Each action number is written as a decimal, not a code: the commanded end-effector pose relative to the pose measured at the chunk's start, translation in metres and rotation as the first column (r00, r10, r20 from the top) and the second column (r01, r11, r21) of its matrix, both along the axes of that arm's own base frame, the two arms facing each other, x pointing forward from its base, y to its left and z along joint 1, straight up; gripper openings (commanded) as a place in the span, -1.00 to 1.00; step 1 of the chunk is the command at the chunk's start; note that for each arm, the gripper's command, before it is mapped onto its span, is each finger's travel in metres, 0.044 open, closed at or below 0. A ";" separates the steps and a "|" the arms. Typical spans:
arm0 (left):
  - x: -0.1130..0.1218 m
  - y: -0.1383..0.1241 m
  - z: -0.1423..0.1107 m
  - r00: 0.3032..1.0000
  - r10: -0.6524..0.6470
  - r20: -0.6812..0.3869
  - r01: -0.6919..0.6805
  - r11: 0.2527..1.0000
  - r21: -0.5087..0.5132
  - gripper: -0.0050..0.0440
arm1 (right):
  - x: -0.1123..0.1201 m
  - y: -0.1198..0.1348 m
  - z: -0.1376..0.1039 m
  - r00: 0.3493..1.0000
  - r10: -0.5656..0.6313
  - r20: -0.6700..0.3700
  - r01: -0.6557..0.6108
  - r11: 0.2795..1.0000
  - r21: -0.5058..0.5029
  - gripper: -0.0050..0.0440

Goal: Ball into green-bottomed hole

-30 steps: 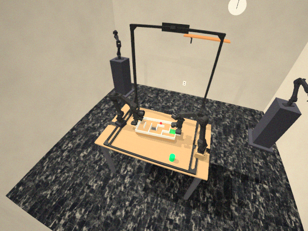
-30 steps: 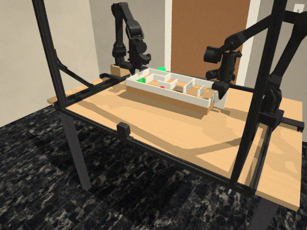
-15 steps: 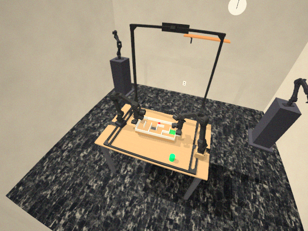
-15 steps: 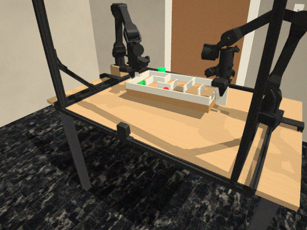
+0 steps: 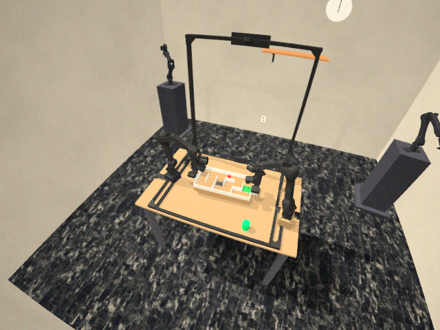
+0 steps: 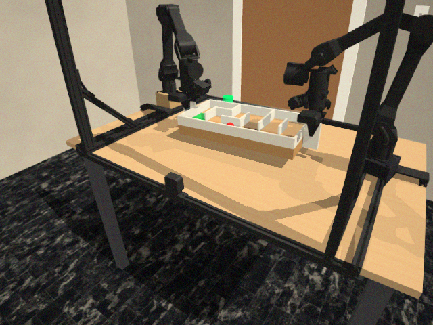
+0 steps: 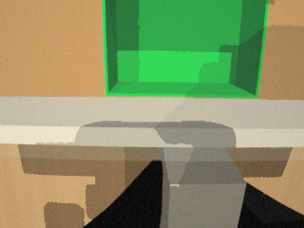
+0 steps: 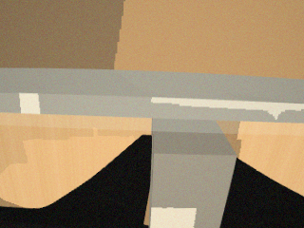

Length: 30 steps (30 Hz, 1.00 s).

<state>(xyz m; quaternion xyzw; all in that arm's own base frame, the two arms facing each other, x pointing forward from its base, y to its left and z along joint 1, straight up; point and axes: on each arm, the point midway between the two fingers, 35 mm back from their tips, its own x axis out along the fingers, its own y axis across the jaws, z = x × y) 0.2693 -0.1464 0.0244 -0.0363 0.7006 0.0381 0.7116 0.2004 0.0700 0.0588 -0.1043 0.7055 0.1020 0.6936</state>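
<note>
Left claw [image 5: 255, 190] [image 6: 186, 105] [image 7: 203, 190]: fingers closed firmly on the upright grey left handle [image 6: 193, 104] [image 7: 204, 209] at its end of the board.

Right claw [image 5: 192, 174] [image 6: 312, 131] [image 8: 192, 163]: clamped on the pale right handle [image 6: 315, 139] [image 8: 185, 185] at the opposite end.

Board [image 5: 222, 193] [image 6: 237, 130] [image 7: 47, 112] [image 8: 71, 102]: white-walled, brown underneath, spanning between the two claws; its shadow falls on the worktop [image 5: 199, 209] [image 6: 216, 175], set off from the lower edge.

Red ball [image 5: 229, 176] [image 6: 229, 124]: inside the board, between the claws, somewhat nearer the left one; it sits in the lane between a long outer wall and a short inner wall. Whether it touches either wall, I cannot tell.

Green-bottomed hole [image 5: 247, 188] [image 6: 199, 116] [image 7: 176, 62]: just beside the left claw, across the end wall; the ball is outside it, farther from that claw.

Dark hole [image 5: 220, 183]: between the claws, beside inner walls, on the right claw's side of the ball.

Green cylinder [image 5: 245, 225] [image 6: 228, 99]: upright on the worktop, well apart from both claws and off the board.
</note>
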 end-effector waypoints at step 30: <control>0.001 -0.001 0.003 1.000 0.001 0.002 -0.001 1.000 -0.002 -0.71 | -0.002 0.000 0.000 1.000 0.001 -0.001 -0.001 1.000 0.001 -0.71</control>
